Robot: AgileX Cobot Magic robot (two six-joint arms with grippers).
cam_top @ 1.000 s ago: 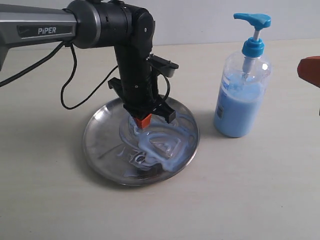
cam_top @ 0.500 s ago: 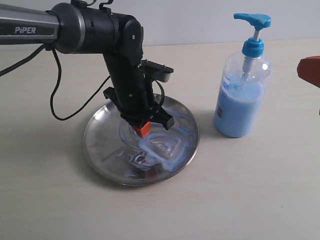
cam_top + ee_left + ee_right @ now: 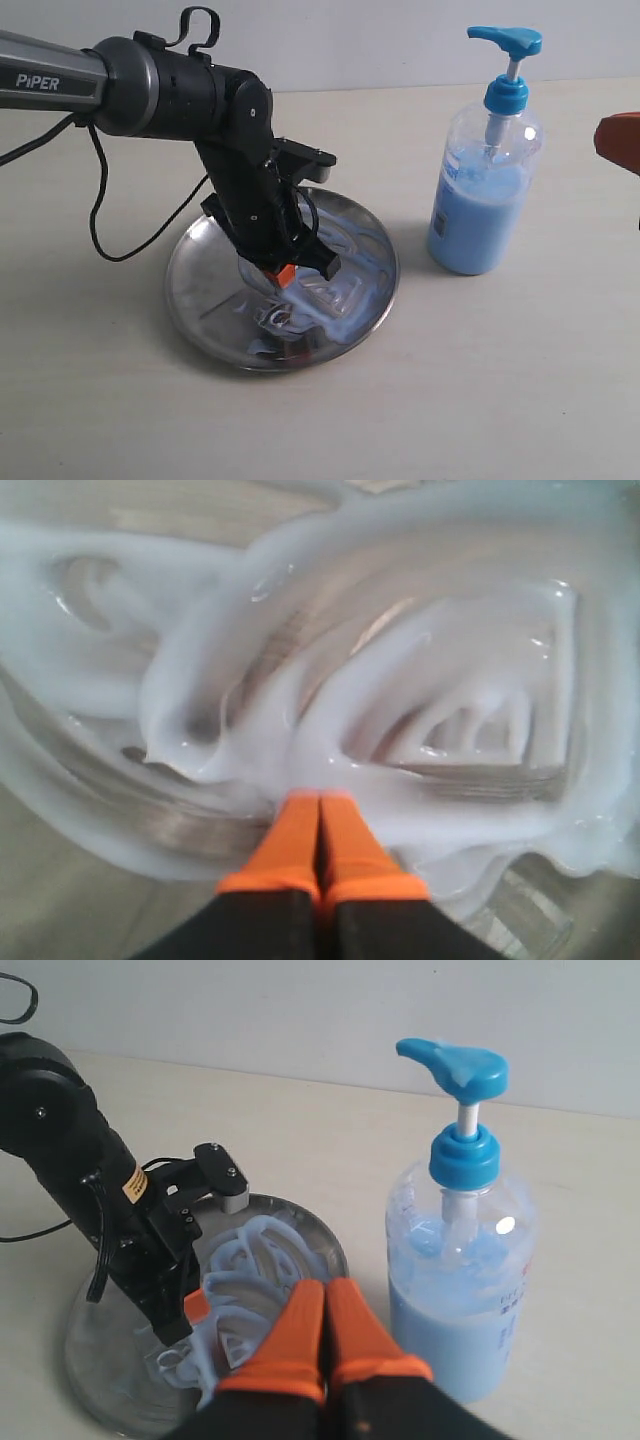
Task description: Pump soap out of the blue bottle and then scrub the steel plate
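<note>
Outside view first: we reckon we're in the scrubbing part. The left gripper (image 3: 283, 272) is down on the steel plate (image 3: 192, 290), its orange tips in the soap (image 3: 350, 285). The soap lies in pale blue swirls over the plate's middle and the side nearer the bottle. The blue bottle (image 3: 482, 200) stands upright on the table (image 3: 500, 390) just right of the plate, not touching it.

Left wrist view: the two orange fingers are pressed flat together with nothing between them, tips sitting in thick soap ridges.

Right wrist view: the right gripper (image 3: 326, 1288) is closed too and empty. It hangs near the bottle, clear of the pump.

Pumping looks done to us, there's plenty of soap. The next move calls for light pressure and a sweep toward the bare far-left part of the plate, without shoving the plate along the table.
</note>
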